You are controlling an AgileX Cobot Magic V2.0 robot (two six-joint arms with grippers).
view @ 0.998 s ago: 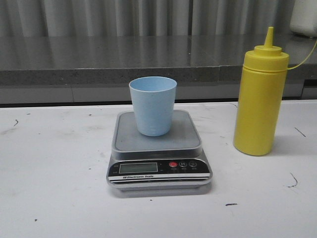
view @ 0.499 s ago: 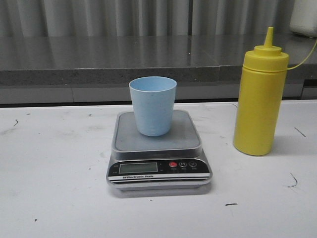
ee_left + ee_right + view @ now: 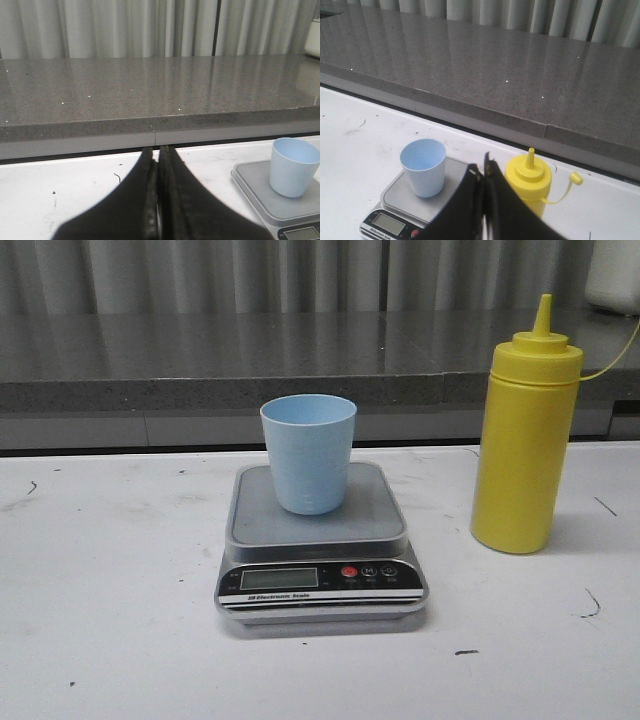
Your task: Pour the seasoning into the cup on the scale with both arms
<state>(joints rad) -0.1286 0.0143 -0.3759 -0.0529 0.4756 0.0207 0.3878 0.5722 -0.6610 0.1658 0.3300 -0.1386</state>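
Bench (image 3: 110,620) first, from the front view: you see the scale (image 3: 320,550) sitting on it near the middle, its display and red button facing the camera. The cup (image 3: 309,453) stands upright on the scale's platform, toward the back of it. The bottle (image 3: 527,435) stands upright on the bench to the right of the scale, apart from it, nozzle up and its small cap hanging off to the side on a thin tether. Neither arm shows in this view.

From the left wrist view, your left fingers (image 3: 158,200) are pressed together with only a hairline seam between them, holding nothing. They hang over bare bench, well to the left of the scale (image 3: 270,197) and the cup (image 3: 293,167).

From the right wrist view, your right fingers (image 3: 483,202) are likewise closed flat against each other and empty. They sit above the bench, with the cup (image 3: 424,167) on the scale (image 3: 415,202) to one side of them and the bottle (image 3: 530,182) to the other, touching neither.
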